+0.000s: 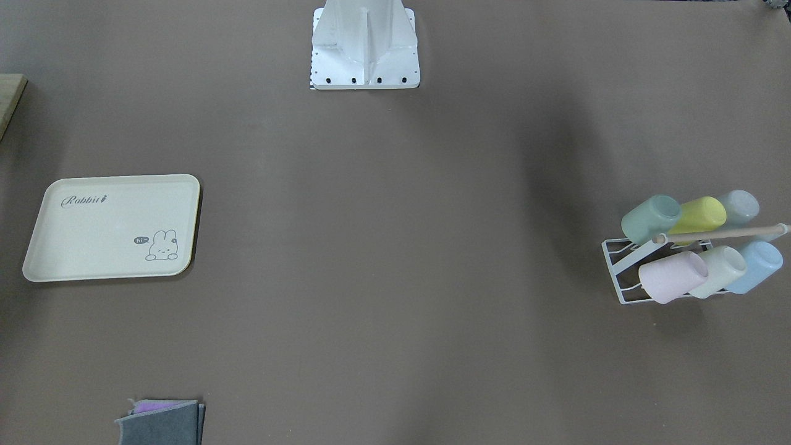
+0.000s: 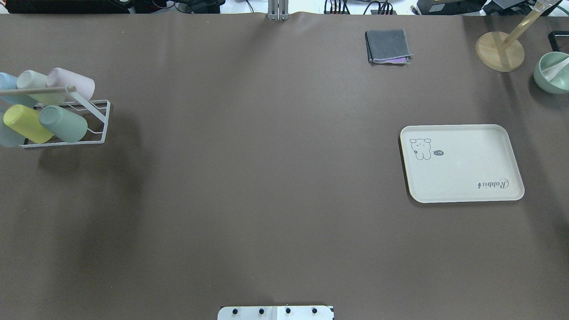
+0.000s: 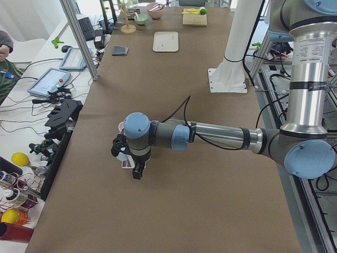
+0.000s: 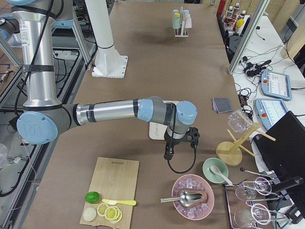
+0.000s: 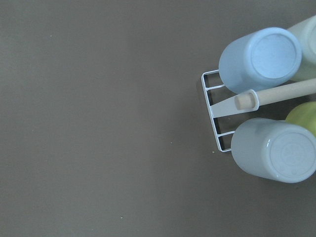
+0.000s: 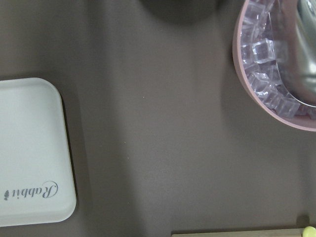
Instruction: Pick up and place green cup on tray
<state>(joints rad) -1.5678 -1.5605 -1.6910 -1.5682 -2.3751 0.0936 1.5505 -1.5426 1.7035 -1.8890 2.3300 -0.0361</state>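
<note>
Brown tabletop point(image 2: 266, 186): cream tray point(image 2: 466, 155) lies well apart from the white rack point(image 2: 100, 120), where the green cup point(image 2: 63, 123) rests tilted. Left gripper point(image 3: 136, 169) hovers by the rack; its jaws are wide open. Approach seems in hand; next, line up on the cup

The green cup point(image 2: 63, 123) is a plain, matte sage tumbler without a handle. It sits upside down, base uppermost, on a white wire rack point(image 5: 222, 107) close to the left edge of the worktop point(image 2: 266, 155), just beside a yellow cup point(image 2: 24, 124).

The tray point(image 2: 462, 163) is cream and rectangular, with rounded corners and a raised rim. It lies flat near the right edge, about midway between the near and far edges. A "Rabbit" script and a small bunny are printed in opposite corners.
</note>
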